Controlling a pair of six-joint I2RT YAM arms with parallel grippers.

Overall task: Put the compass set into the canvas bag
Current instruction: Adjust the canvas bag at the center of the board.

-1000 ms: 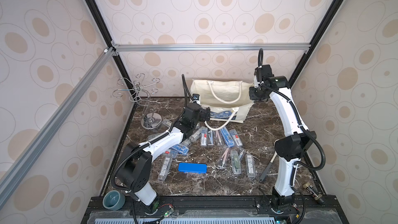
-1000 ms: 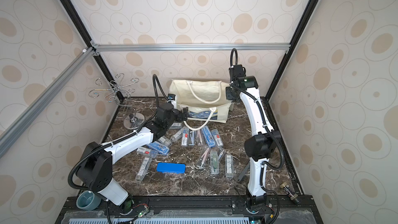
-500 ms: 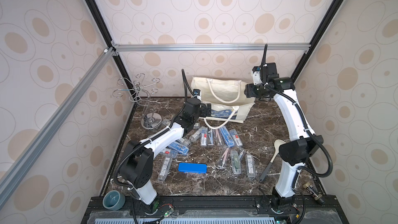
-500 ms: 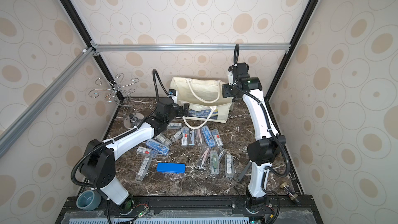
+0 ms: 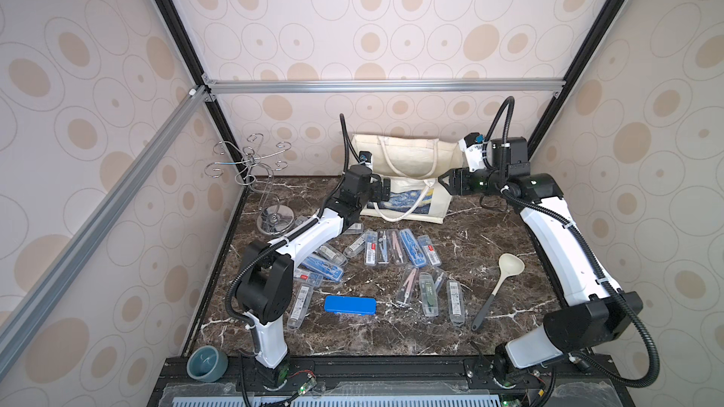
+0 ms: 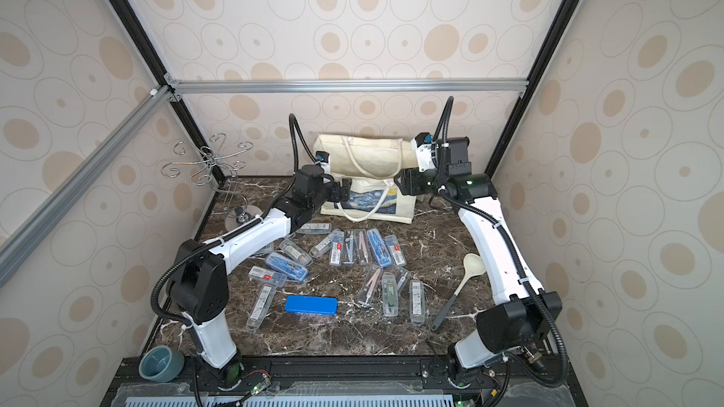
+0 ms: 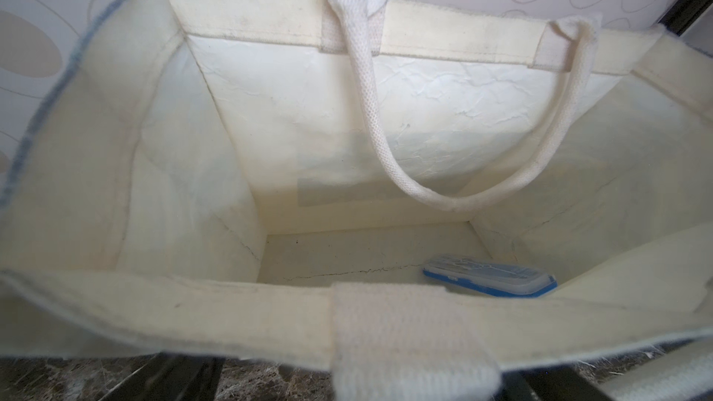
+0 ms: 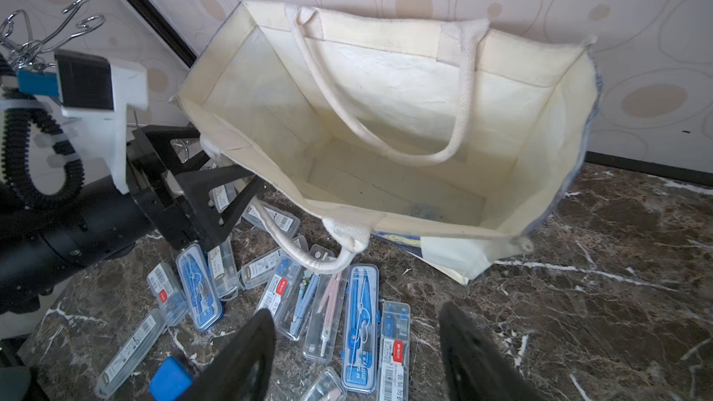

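the right gripper (image 5: 442, 184) hangs with its jaws spread and nothing between them, just off the right edge of the canvas bag (image 5: 411, 142). the bag stands open at the far middle of the table, against the wall. one compass set (image 7: 490, 277) lies on the bag's floor, and the other compass sets (image 5: 411, 246) are scattered on the marble just near of it. the left gripper (image 5: 386, 191) is spread wide too, at the bag's near-left corner, gripping nothing that i can see.

neither arm holds the soft bag, so a jaw snagging the rim could fold the mouth or drag the bag. the near rope handle (image 8: 293, 252) drapes over some cases, and lifting one from under it may tug the bag. the cases lie side by side, so a grab could catch two or knock a neighbour.
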